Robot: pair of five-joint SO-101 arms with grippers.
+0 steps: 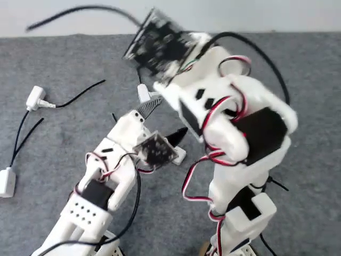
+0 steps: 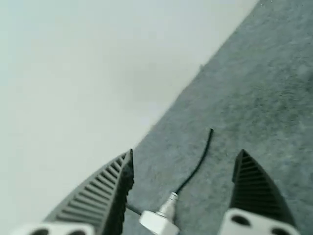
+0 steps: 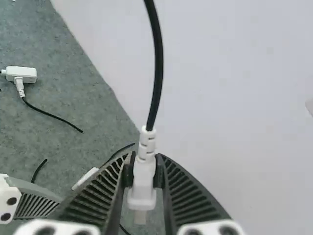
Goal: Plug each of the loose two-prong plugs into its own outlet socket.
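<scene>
High view looks steeply down, close above the surface [image 1: 309,80]. Wrist views sit behind left pincer [image 2: 186,152] and right pincer [image 3: 144,156], both facing across that surface toward the wall [image 2: 73,73].

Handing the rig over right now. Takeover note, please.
Left gripper: open, well above the grey mat. A white connector with a thin cable lies on the mat beyond its fingers, not gripped.
Right gripper: shut on a white plug, its black lead running up out of the fingers.
A second connector and a white block lie joined at the mat's left side.
Done: one mated pair visible.
Left: plug in the held plug, then the rest.
</scene>
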